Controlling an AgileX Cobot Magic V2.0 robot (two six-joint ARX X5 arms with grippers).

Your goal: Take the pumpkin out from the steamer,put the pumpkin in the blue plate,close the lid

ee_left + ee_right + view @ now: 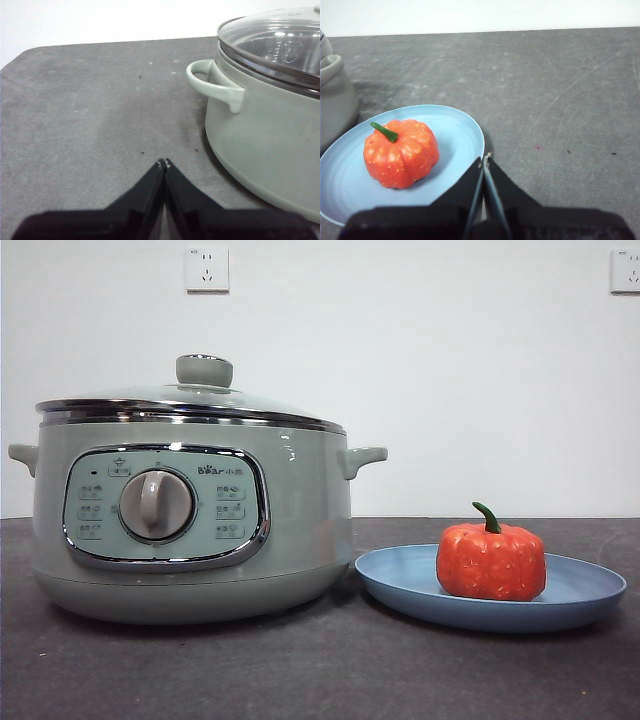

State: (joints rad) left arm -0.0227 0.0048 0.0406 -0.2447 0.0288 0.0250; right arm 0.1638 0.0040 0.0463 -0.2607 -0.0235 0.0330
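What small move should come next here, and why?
Probably none beyond keeping both arms back: the pumpkin sits on the blue plate, the lid rests on the steamer, and the left gripper and right gripper are shut, holding nothing.

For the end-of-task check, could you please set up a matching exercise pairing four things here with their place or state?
Things:
1. pumpkin
2. lid
3. left gripper
4. blue plate

Places or states:
A. closed on the steamer
B. shut, above the table beside the steamer's handle
C. on the table beside the steamer
D. sitting on the blue plate

Pairs: 1-D, 2-A, 3-B, 4-C
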